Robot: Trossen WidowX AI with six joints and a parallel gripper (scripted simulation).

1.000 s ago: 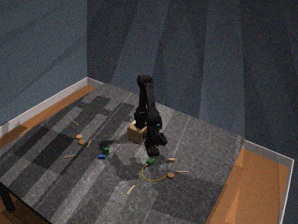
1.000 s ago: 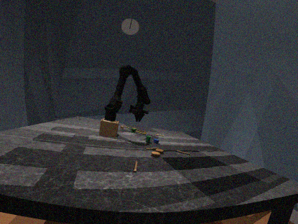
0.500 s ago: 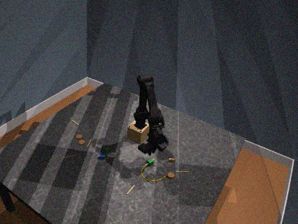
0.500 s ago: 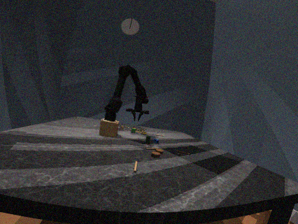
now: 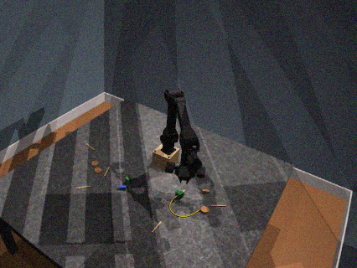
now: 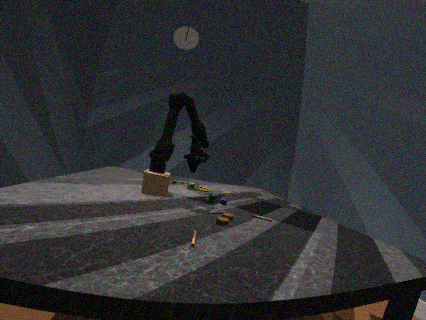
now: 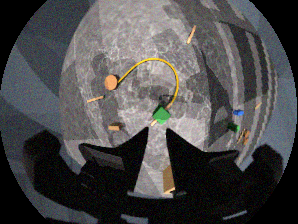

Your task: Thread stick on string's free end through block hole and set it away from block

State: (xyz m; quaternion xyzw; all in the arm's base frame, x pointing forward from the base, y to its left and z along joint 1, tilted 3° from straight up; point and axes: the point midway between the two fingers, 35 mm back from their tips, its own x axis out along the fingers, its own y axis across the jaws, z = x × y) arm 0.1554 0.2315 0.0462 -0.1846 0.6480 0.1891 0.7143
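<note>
A small green block (image 5: 179, 193) (image 6: 191, 186) (image 7: 161, 115) lies at the free end of the yellow string (image 5: 183, 216) (image 7: 177, 80). The string curves to the round wooden button (image 5: 204, 209) (image 7: 111, 82). A short tan stick end (image 7: 154, 121) shows at the green block's side opposite the string; the middle of that stick is hidden. No hole can be made out in any block. My gripper (image 5: 186, 181) (image 6: 193, 170) (image 7: 157, 130) is partly open, with nothing between its fingertips. It hangs above the table, close to the green block in the wrist view.
A tan box (image 5: 166, 159) (image 6: 155, 183) (image 7: 169, 178) stands under the arm's base. A small tan piece (image 5: 205, 191) (image 7: 114, 127) and a loose stick (image 5: 218, 205) (image 7: 95, 99) lie near the button. Another stick (image 5: 156, 227) (image 7: 191, 34), a blue piece (image 5: 121, 188) and a second green piece (image 5: 127, 179) lie farther off.
</note>
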